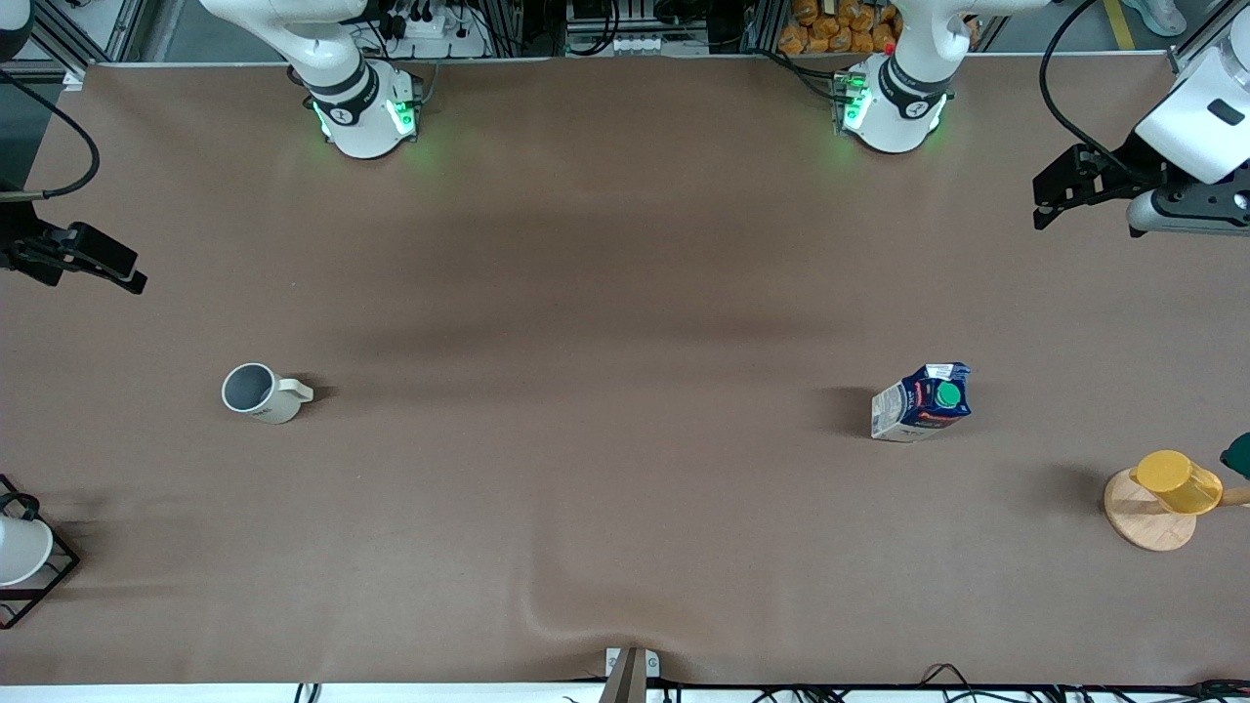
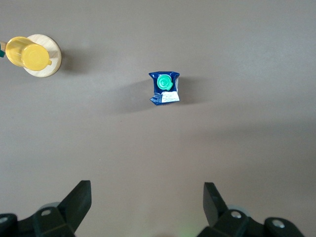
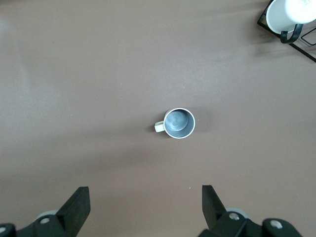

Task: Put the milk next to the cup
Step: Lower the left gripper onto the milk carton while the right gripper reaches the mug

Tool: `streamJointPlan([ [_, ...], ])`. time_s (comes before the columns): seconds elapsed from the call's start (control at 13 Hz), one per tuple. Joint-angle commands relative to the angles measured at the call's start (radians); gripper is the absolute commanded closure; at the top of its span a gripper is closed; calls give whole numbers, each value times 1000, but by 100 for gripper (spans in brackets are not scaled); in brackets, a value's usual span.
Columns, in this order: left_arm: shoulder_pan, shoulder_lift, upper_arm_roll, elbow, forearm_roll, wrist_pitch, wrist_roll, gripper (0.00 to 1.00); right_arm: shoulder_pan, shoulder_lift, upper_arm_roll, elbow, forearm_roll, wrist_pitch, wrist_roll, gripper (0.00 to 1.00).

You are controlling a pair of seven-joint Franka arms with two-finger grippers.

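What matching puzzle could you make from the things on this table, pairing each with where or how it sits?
Things:
1. milk
2. cup
3. yellow cup
4. white cup

Descriptions:
A. hung on a wooden mug stand
B. in a black wire rack
C. upright on the bare cloth toward the left arm's end, green cap on top
D. on the bare cloth toward the right arm's end, grey inside

Pairs: 1-C, 2-D, 3-A, 4-B

Both arms wait: the left gripper hangs open over the table at its end, the right gripper open at the other end.
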Motion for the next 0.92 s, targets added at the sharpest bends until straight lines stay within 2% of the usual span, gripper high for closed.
streamJointPlan([
  [0.0,8,13,1,28,6,-21,26,0,6,-13,2,-2,-3,-10,18,0],
  [0.23,7,34,-1,44,9,-21,17,0,6,-13,2,-5,-3,-11,19,0],
  [0.38,-4,87,-1,63,15,-21,12,0,6,0,2,-25,-3,-8,18,0],
  [0.62,5,146,-2,82,4,-20,9,0,-33,43,-2,-117,-1,58,-45,0],
  [0.69,8,173,-2,79,4,-12,14,0,-59,60,-2,-166,-1,102,-79,0],
  [0.85,7,239,-2,74,4,32,15,0,-108,73,-2,-319,-1,305,-111,0],
])
